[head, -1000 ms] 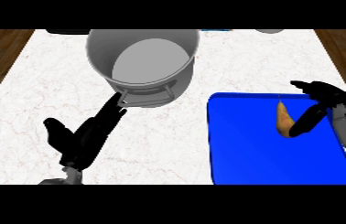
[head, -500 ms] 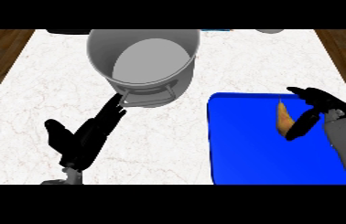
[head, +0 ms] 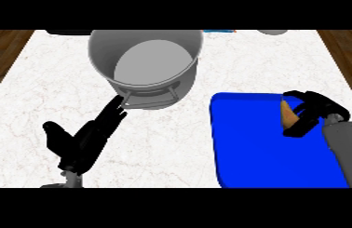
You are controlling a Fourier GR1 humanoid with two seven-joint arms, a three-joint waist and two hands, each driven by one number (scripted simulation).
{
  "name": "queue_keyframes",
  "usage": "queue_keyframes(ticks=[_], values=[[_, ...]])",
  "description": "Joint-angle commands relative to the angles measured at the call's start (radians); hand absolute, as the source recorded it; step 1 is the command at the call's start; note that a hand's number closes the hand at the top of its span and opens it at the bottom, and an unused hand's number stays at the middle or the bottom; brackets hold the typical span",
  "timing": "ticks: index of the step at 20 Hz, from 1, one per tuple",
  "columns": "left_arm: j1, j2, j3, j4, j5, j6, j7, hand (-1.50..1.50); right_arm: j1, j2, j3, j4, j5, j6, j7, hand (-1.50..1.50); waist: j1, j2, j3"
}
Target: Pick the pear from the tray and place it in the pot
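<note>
**My right robot hand closes on the pear at the tray's right side**

I am looking steeply down at a white marbled desk (head: pixel 41 83) with dark wood showing at its far left and right edges.

At the right of the frame, a bright blue tray (head: pixel 268 148) lies flat on the desk. The pear (head: pixel 287 114), orange-brown and narrow, sits on the tray near its upper right corner. My right robot hand (head: pixel 311 111) comes in from the right edge on its grey forearm, and its black fingers are curled round the pear: some wrap over the top, others hook down along the pear's right side and under its lower end. Only the left face of the pear shows past them. I cannot tell whether the pear is lifted off the tray or resting on it.

In the upper middle of the frame stands the pot (head: pixel 148 66), a grey metal one, wide and open at the top, with a pale inside. A thin wire handle hangs at its lower front.

My left robot hand (head: pixel 82 141) is in the lower left of the frame, over bare desk. Its fingers are straight and stretched toward the upper right, with the thumb out to the left. The fingertips (head: pixel 117 107) reach just to the pot's handle, and it holds nothing.
</note>
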Motion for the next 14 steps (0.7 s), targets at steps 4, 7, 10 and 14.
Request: queue_keyframes(ticks=[4,7,10,14], values=[[-0.029,-0.025,0.014,0.046,-0.008,-0.008,-0.024,0.00,-0.004,0.057,0.024,0.049,0.054,-0.057,-0.124,1.50,0.004,0.007,0.008],[0.003,-0.006,0.002,-0.046,0.007,-0.015,0.065,0.00,0.016,0.047,0.025,0.009,0.069,-0.055,-0.138,1.50,0.003,0.005,0.008],[-0.016,-0.033,0.013,0.061,-0.022,-0.018,-0.044,0.00,-0.041,0.078,0.053,0.040,0.112,-0.097,-0.168,1.50,0.006,0.007,0.008],[-0.026,-0.025,-0.004,0.023,-0.028,-0.012,0.000,0.00,-0.059,0.192,0.252,-0.134,0.235,-0.143,-0.146,1.50,0.016,0.003,0.008]])
